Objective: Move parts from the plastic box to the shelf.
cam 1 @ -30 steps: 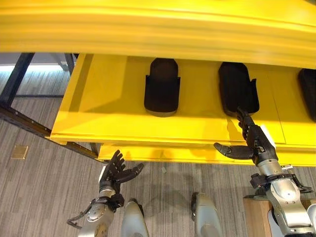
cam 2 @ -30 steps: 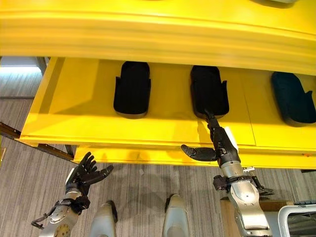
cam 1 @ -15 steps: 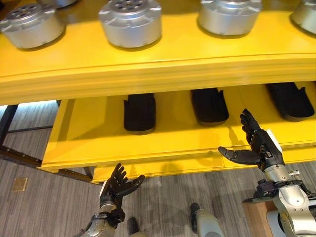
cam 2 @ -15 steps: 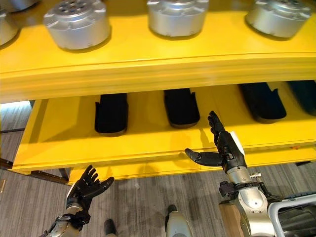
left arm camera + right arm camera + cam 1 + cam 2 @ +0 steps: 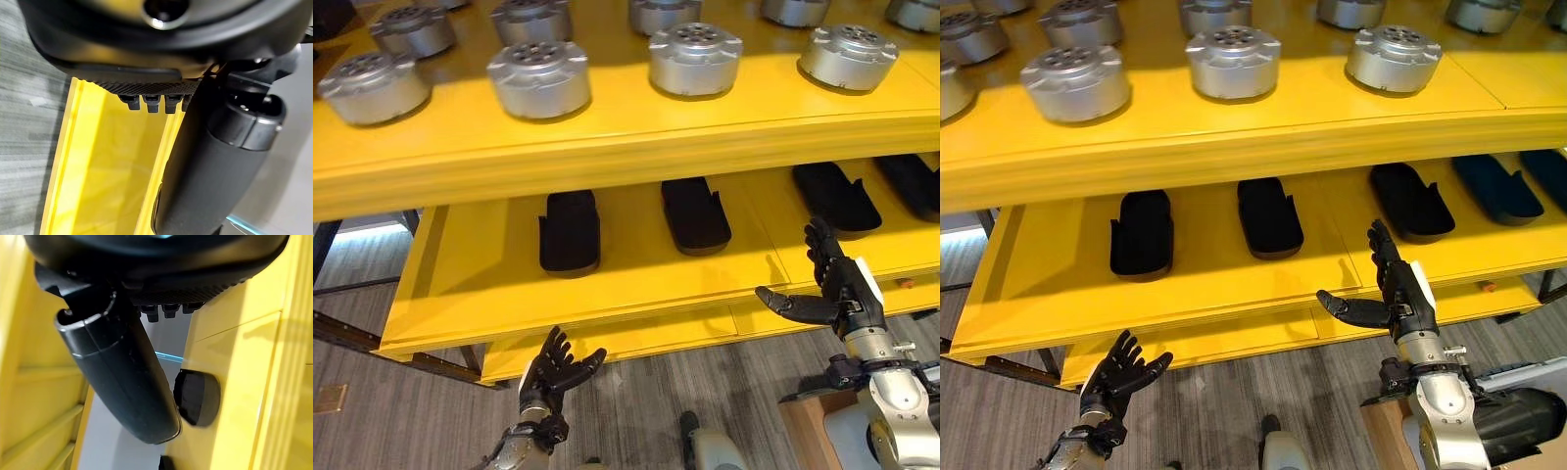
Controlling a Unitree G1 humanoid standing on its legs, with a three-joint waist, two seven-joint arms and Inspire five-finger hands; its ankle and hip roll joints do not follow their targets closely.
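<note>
A yellow shelf [image 5: 607, 147] has several round silver parts on its upper level, among them one part [image 5: 538, 76] near the front. On its lower level [image 5: 489, 284] lie several black moulded parts, one black part [image 5: 570, 231] at the left and another black part [image 5: 694, 213] beside it. My right hand [image 5: 837, 289] is open and empty, held up just in front of the lower level's front edge, thumb pointing left. Low in front of the shelf is my left hand [image 5: 553, 366], also open and empty. The right wrist view has the thumb [image 5: 132, 377] beside a black part [image 5: 196, 396].
A dark metal frame [image 5: 372, 348] runs under the shelf at the left. Grey striped floor [image 5: 636, 411] lies below. A wooden block [image 5: 808, 431] stands at the lower right by my right arm.
The camera has tilted up, so the upper level with the silver parts has come into sight. My right hand has drawn back from the black part on the lower level. Both hands stay open.
</note>
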